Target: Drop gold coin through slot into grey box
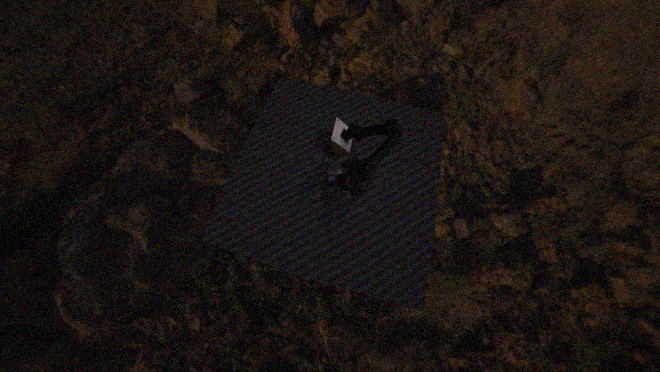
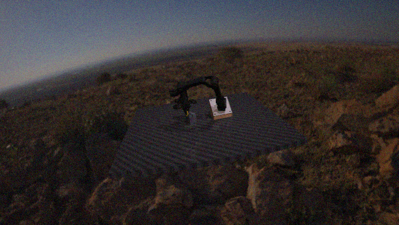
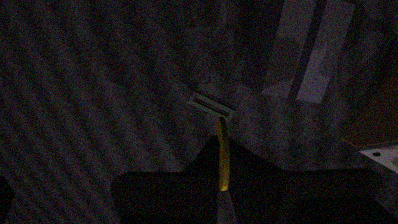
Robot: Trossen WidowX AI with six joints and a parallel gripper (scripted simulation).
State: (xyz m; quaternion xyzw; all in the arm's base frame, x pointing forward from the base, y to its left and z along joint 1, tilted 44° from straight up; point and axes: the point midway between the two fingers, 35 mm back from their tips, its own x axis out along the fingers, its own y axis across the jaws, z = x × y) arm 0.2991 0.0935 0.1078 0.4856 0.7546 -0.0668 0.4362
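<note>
The pincer [image 1: 345,186] [image 2: 188,110] [image 3: 218,140] grips the coin [image 2: 187,114] [image 3: 224,160] edge-on, probably so its thin rim can enter the slot.

From here, the bench [image 1: 320,240] [image 2: 205,145] [image 3: 90,115] looks matt and ridged like coarse cloth around the arm's base plate [image 1: 338,142] [image 2: 215,112] [image 3: 382,152], which seems smooth, pale metal.

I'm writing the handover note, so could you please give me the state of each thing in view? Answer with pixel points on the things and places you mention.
Black parallel-jaw gripper [image 1: 342,179] [image 2: 187,110] [image 3: 218,140]: shut on the coin
Thin gold coin [image 2: 187,114] [image 3: 224,160]: held on edge, outside the box
Shallow dark-green holder [image 3: 207,111]: no coin in its groove
Grey slotted box [image 1: 336,171] [image 2: 193,118] [image 3: 320,65]: lid on, slot uncovered; contents cannot be told
Black six-joint arm [image 1: 370,131] [image 2: 201,81]: bent
</note>
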